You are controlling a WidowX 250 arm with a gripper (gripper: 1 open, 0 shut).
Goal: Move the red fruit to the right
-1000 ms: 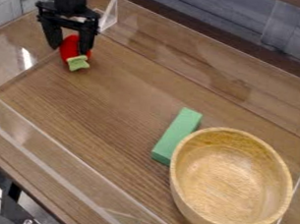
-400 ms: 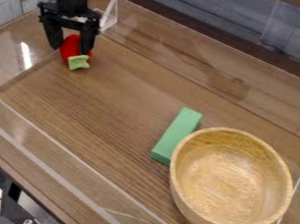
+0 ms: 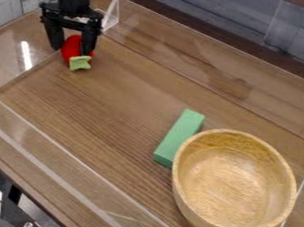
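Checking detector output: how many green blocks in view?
1. The green block lies on the table, touching the wooden bowl's left rim. Nothing seems hidden.

Robot test bench, lab-type setting: wood-grain tabletop (image 3: 100,121) fenced by clear acrylic walls (image 3: 20,59), black robot gripper (image 3: 69,40) overhead, toy props only, namely a red fruit, a green block (image 3: 180,136) and a wooden bowl (image 3: 236,183).

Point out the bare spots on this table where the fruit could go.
Bare wood spans the table between the red fruit under the open gripper and the green block; the back right is also free. Front right is crowded by the bowl.
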